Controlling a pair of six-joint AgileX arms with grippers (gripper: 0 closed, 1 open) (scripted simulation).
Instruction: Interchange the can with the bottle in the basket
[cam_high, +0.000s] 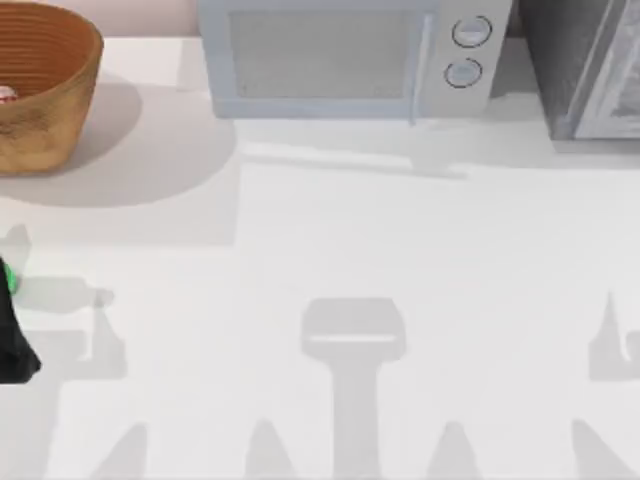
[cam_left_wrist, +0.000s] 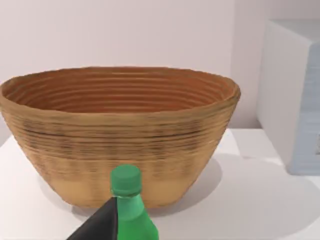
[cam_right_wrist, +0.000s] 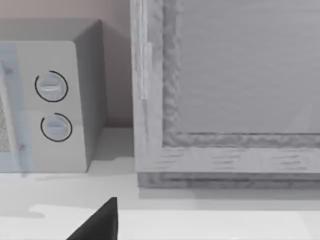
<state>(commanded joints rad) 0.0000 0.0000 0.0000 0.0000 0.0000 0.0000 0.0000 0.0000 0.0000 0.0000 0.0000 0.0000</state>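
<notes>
Basket (cam_high: 45, 90) far left, beside microwave (cam_high: 340, 60)

Left gripper (cam_high: 12, 330): matte black, angular body, plain. One wedge-shaped black finger (cam_left_wrist: 100, 225) visible. Right gripper's finger (cam_right_wrist: 97, 222) same black wedge.

Bright, even, glare-free light casts soft grey shadows across the table (cam_high: 330, 230), one spreading beside the basket (cam_high: 45, 90).
</notes>
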